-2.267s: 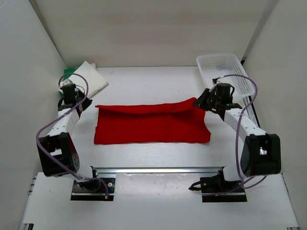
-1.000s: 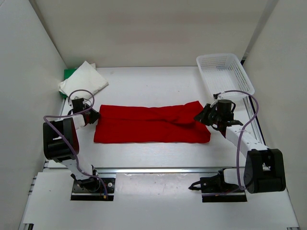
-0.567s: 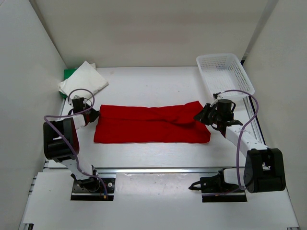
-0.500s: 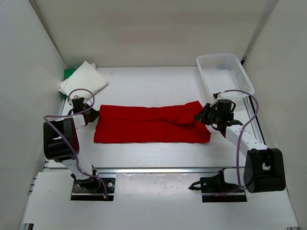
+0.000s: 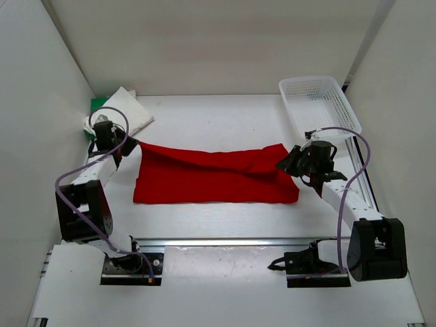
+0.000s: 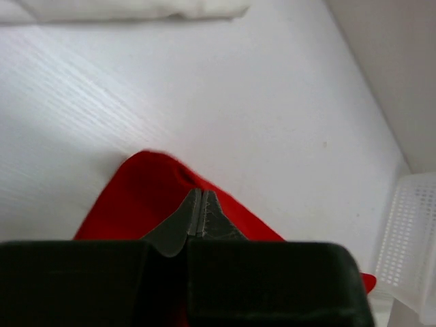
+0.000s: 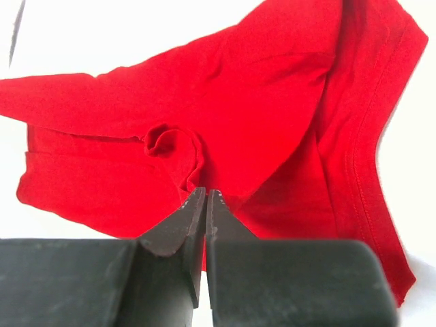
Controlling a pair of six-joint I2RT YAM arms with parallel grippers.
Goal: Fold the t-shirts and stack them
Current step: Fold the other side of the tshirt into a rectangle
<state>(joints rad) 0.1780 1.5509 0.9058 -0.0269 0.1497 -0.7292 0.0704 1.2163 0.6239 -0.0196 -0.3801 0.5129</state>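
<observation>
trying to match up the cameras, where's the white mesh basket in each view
Top external: white mesh basket at upper right.
Left wrist: the basket cut off at the lower right edge.
Right wrist: not in it.
Shared landmark: the red t-shirt, seen in all three views.

left hand [image 6: 201, 204] pinching red t-shirt [image 6: 146, 197]
</observation>
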